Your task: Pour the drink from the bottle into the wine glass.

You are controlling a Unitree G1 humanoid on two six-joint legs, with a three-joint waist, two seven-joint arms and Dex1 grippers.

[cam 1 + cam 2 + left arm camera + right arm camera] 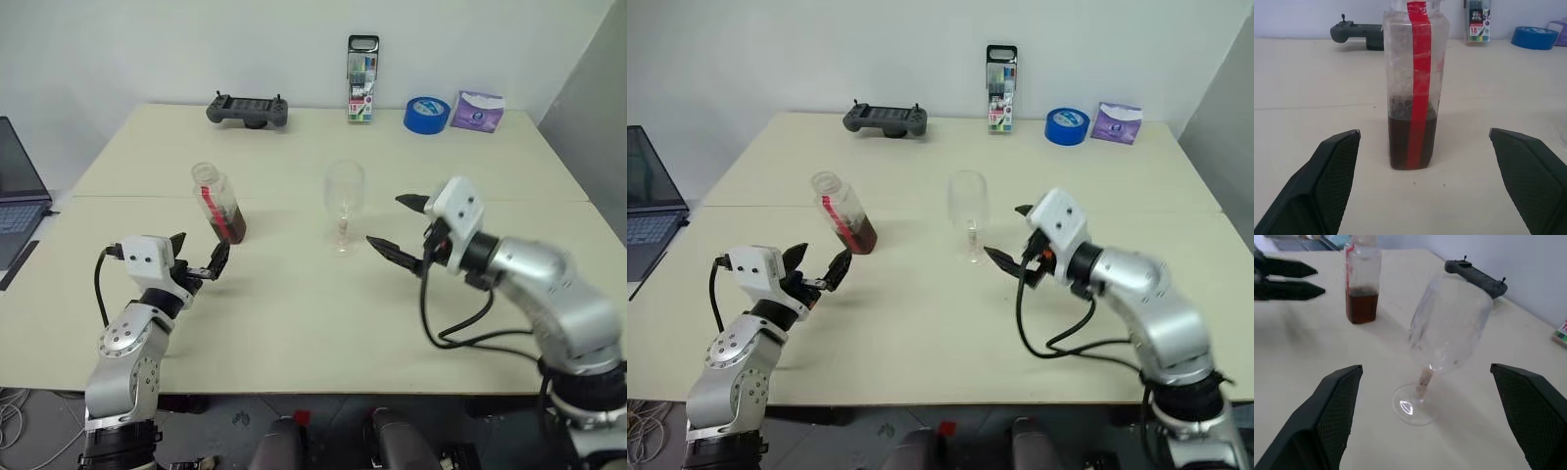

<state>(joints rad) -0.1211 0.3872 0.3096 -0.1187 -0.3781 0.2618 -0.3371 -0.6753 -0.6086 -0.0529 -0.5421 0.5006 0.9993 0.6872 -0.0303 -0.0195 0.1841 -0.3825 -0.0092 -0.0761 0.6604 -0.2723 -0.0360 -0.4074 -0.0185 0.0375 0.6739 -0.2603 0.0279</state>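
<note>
Beige table (294,323) carries the bottle (219,203) at ten o'clock, the wine glass (344,204) centre. Left gripper (199,258) and right gripper (402,227) both gape, empty. Bottle looks light, slick; grasp its squarish mid-body.

Beige table (294,323): bottle (219,203), wine glass (344,204), controller (247,110), pen case (362,66), tape (427,115)

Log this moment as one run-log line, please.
left gripper: open, facing bottle | right gripper: open, beside wine glass | glass empty
</note>
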